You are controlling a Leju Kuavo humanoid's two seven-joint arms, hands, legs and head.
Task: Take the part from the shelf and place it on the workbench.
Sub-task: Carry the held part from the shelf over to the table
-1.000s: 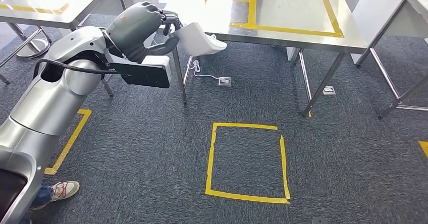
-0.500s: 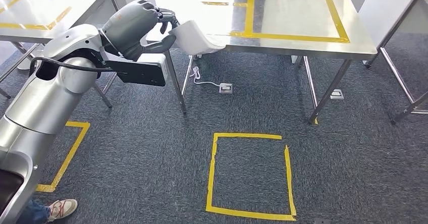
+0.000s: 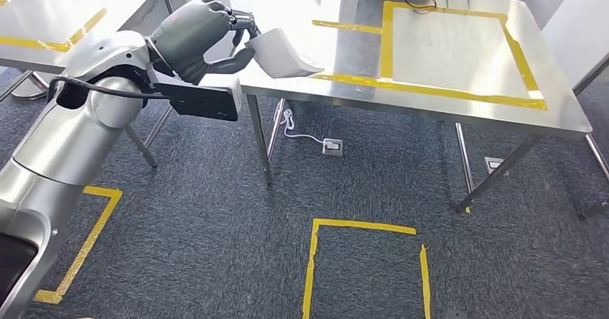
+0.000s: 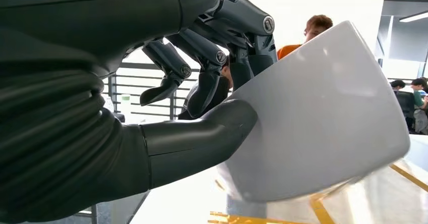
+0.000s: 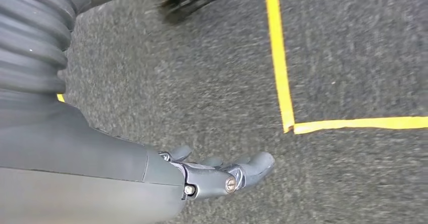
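Item: steel workbench (image 3: 438, 96), the largest piece, extending ahead and to the right of the left hand, its top marked with a yellow tape rectangle (image 3: 388, 35); dark equipment lies along its far edge, too cut off to identify. Item: grey carpet floor (image 3: 215, 218), below both hands, carrying a yellow tape square (image 3: 314, 261) in front of the bench and a second tape outline (image 3: 86, 240) beneath the left arm. Item: second steel table (image 3: 86, 17), behind and to the left of the left hand, also taped in yellow. Item: left hand (image 3: 205, 39), raised at the workbench's near left corner, thumb under and dark fingers (image 4: 212, 57) curled over the rim of the part, clamped on it. Item: part (image 3: 284, 53), a white smooth-walled piece, held in the left hand and projecting from it over the bench corner; contact with the benchtop cannot be told. Item: right hand (image 5: 222, 176), hanging low over the carpet near a tape corner (image 5: 288, 125), fingers extended and apart, holding nothing. Item: white cable and floor socket (image 3: 332, 146), on the carpet under the bench, below the left hand. Item: people, seen past the left hand in the left wrist view, distant and partly hidden.
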